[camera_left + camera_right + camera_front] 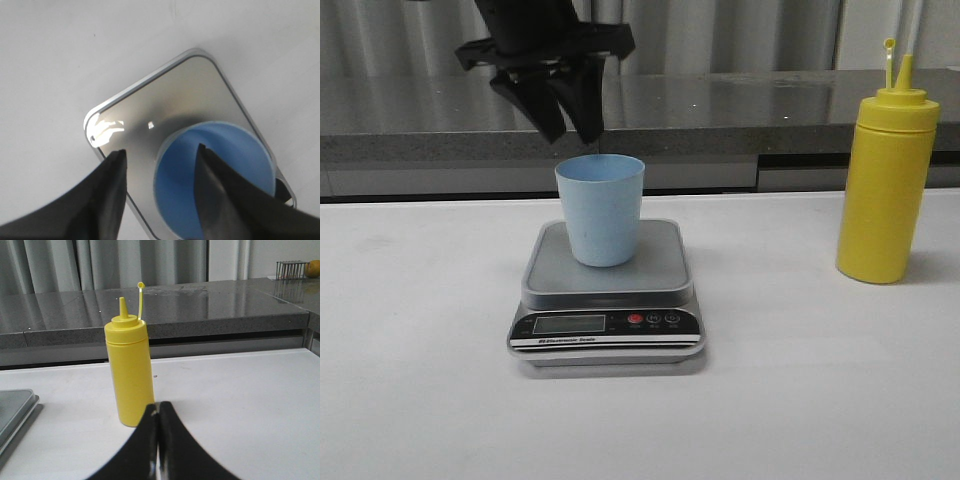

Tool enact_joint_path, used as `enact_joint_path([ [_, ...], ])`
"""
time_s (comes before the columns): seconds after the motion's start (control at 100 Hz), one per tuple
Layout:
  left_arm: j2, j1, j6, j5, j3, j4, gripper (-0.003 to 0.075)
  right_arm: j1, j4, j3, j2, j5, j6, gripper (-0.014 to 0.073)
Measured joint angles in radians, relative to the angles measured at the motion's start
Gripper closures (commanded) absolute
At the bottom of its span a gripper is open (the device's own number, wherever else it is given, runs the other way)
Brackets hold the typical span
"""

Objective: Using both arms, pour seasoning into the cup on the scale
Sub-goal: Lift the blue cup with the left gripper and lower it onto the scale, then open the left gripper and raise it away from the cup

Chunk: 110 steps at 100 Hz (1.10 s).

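Note:
The pale blue cup [601,209] stands upright on the grey scale [552,265] at the table's middle. My left gripper [572,128] hangs open just above the cup's far rim, holding nothing. In the left wrist view the gripper [162,150] straddles the rim of the cup [230,150], one finger over its inside, above the scale [165,95]. The yellow seasoning bottle [884,185] stands upright at the right, cap off its nozzle on the tether. My right gripper [160,406] is shut and empty, a short way in front of the bottle [130,375]; it is out of the front view.
A grey counter ledge [740,115] runs behind the table's back edge. A corner of the scale [15,410] shows in the right wrist view. A wire rack with a yellow fruit [312,267] sits far back on the counter.

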<state>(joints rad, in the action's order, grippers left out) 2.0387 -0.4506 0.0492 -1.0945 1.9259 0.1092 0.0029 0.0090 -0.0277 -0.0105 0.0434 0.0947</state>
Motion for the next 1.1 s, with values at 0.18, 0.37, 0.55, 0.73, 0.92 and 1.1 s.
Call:
enact_joint_path([
  [0.18,-0.097,0.0,-0.012,0.037,-0.022,-0.002,0.0625,0.0,0.0,0.0,0.0,0.0,0.0,0.0662],
  [0.37,-0.231,0.033,-0.018,0.091,-0.127,-0.002,0.0741,0.0,0.0,0.0,0.0,0.0,0.0,0.0662],
  [0.55,-0.401,0.105,-0.023,0.151,-0.292,-0.002,0.0741,0.0,0.0,0.0,0.0,0.0,0.0,0.0662],
  [0.73,-0.606,0.203,-0.024,0.219,-0.491,-0.002,0.0741,0.0,0.0,0.0,0.0,0.0,0.0,0.0662],
  [0.92,-0.855,0.307,-0.024,0.294,-0.725,-0.002,0.0741,0.0,0.0,0.0,0.0,0.0,0.0,0.0662],
  [1.1,-1.074,0.404,-0.024,0.365,-0.941,-0.002,0.0741,0.0,0.0,0.0,0.0,0.0,0.0,0.0662],
])
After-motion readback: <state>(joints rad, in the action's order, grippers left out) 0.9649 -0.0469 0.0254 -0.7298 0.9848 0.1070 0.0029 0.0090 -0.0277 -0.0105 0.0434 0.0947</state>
